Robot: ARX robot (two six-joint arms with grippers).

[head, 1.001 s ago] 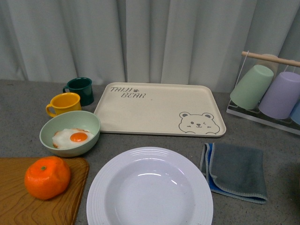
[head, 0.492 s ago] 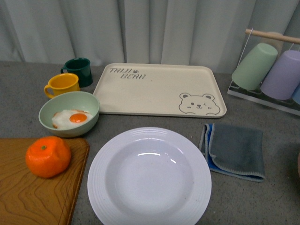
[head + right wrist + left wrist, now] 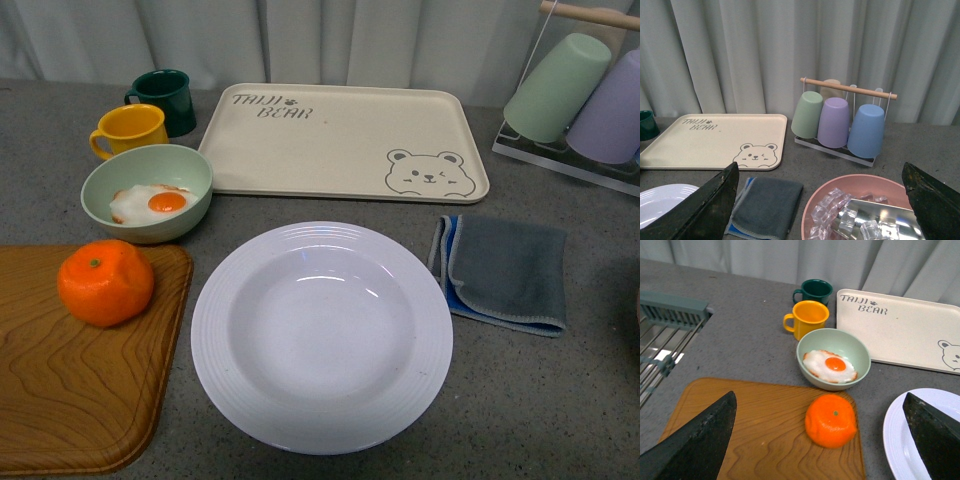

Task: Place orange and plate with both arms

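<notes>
1. The tray is laid toward the far edge.
2. The plate is set mid near edge, apart from the tray.
3. The board is placed at the near left corner.
4. The orange is rested on the board, beside the plate.
5. The left gripper and right gripper are seen spread wide, nothing grasped.

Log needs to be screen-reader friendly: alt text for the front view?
A large white plate sits empty at the centre of a grey table, an orange on a wooden board to its left. Behind: a green bowl with a fried egg, a yellow mug, a dark green mug, a cream bear tray; a grey cloth lies right. No arms in view.
</notes>
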